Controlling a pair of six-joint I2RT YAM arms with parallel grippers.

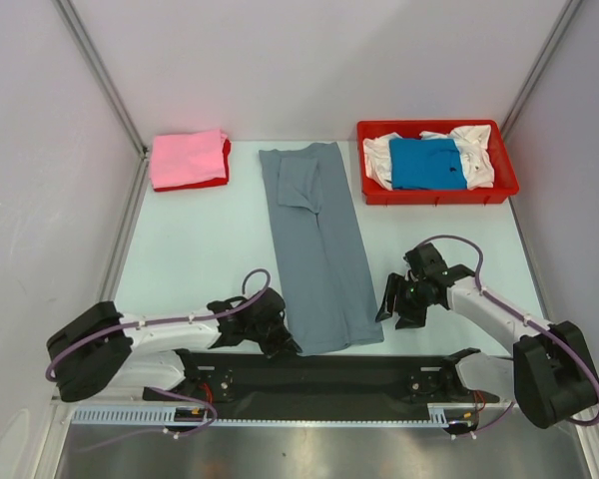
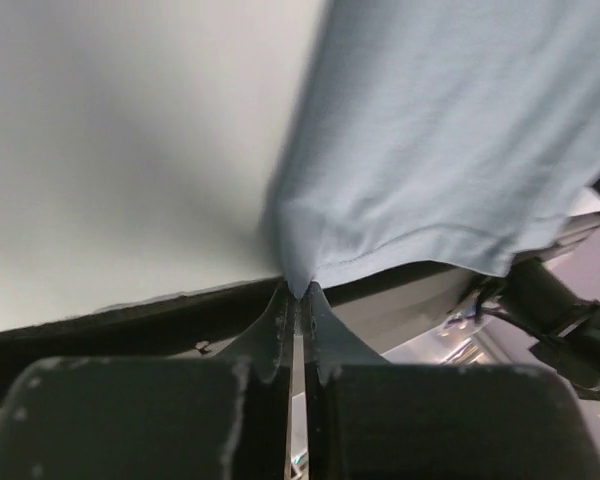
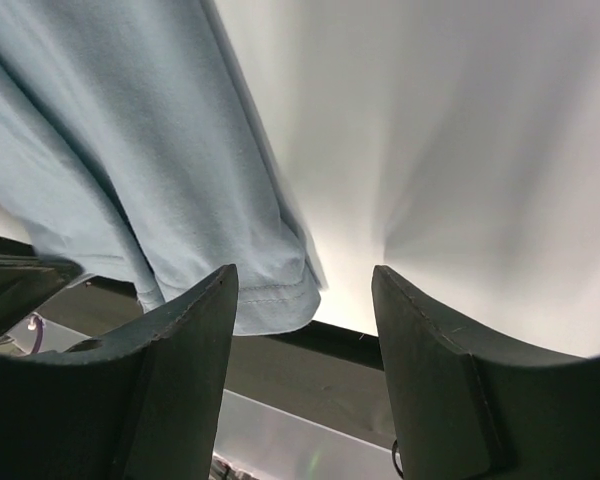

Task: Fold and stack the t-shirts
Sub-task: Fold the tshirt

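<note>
White arms (image 1: 165, 344), black joints (image 1: 85, 351), purple cables (image 1: 252, 279)

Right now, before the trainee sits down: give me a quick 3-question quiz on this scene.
1. True or false: the left tool is shut on a near corner of the grey t-shirt.
2. What lies in the red tray? A) socks B) a blue t-shirt and a white t-shirt C) a towel
3. Short answer: is the right tool open or shut?

Key: 1 true. 2 B. 3 open; its fingers stand apart at the shirt's other near corner.
</note>
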